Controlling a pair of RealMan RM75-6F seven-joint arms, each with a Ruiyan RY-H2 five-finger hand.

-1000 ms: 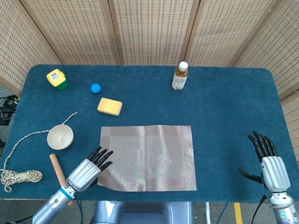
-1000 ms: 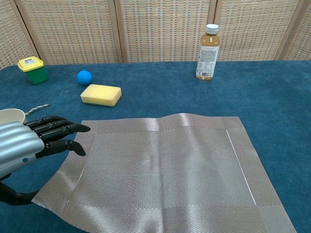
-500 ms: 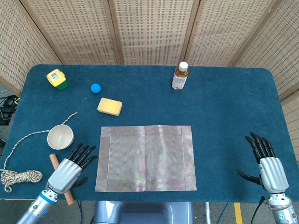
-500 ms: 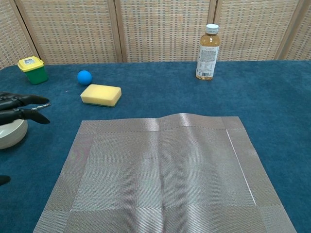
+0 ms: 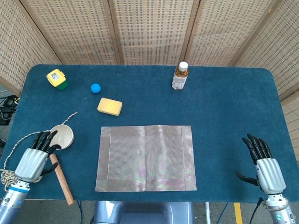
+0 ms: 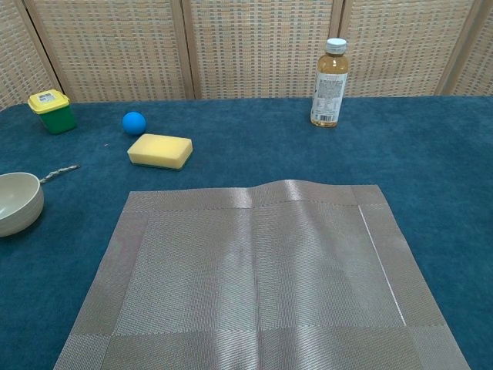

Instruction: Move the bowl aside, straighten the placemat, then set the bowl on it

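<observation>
A grey woven placemat (image 5: 145,157) (image 6: 258,277) lies flat and square to the table's front edge, with a slight ridge near its far edge. The cream bowl (image 5: 63,136) (image 6: 17,203) stands on the blue cloth to the mat's left, off the mat. My left hand (image 5: 33,158) hovers at the front left, open, its fingertips at the bowl's left rim. My right hand (image 5: 263,164) is open over the front right corner, holding nothing. Neither hand shows in the chest view.
A wooden stick (image 5: 61,178) lies by my left hand, and a coiled rope (image 5: 9,176) trails past the bowl. Farther back sit a yellow sponge (image 5: 110,106), a blue ball (image 5: 96,87), a yellow-green tub (image 5: 56,79) and a drink bottle (image 5: 180,76).
My left hand left the placemat's front-left corner and moved left to the bowl's left side. The mat's corner settled flat. My right hand drifted slightly nearer the front edge.
</observation>
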